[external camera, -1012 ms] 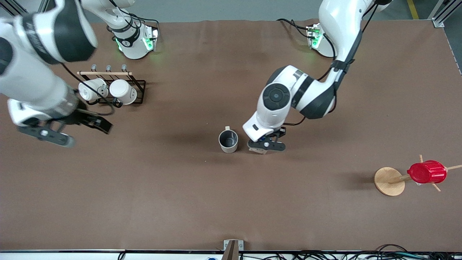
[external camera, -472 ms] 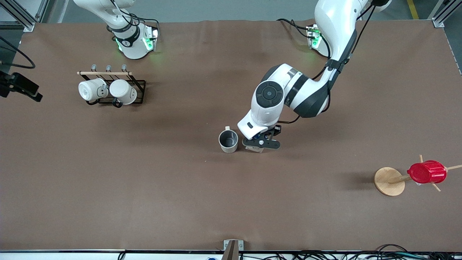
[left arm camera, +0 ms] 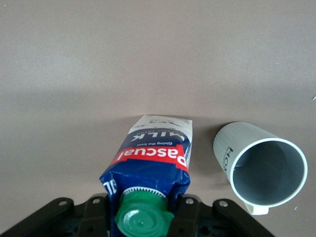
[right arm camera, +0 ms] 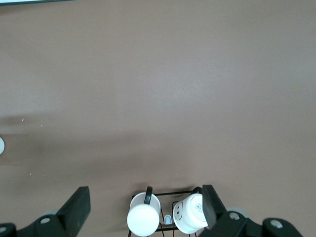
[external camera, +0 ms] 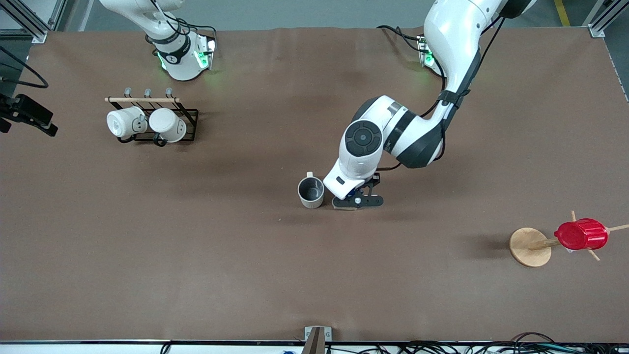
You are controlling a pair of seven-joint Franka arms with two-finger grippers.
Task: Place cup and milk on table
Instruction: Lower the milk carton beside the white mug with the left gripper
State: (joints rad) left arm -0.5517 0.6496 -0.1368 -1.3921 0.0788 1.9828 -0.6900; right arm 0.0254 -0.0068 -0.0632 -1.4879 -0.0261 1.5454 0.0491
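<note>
The off-white cup (external camera: 310, 191) with a dark grey inside stands upright on the brown table (external camera: 314, 275) near its middle. My left gripper (external camera: 357, 200) is right beside the cup, on the left arm's side, shut on the top of the milk carton (left arm camera: 153, 158). The carton hangs upright with its green cap (left arm camera: 143, 219) between the fingers. I cannot tell whether its base touches the table. The cup also shows in the left wrist view (left arm camera: 261, 168), close beside the carton but apart from it. My right gripper (external camera: 29, 117) is open and empty, high over the table's edge at the right arm's end.
A black wire rack (external camera: 152, 123) with two white mugs stands toward the right arm's end, and shows in the right wrist view (right arm camera: 168, 215). A red ribbed cup (external camera: 581, 234) hangs on a wooden stand (external camera: 529, 247) toward the left arm's end.
My right arm has swung away from beside the rack out to the table's edge. My left gripper has carried the milk a little closer to the cup.
</note>
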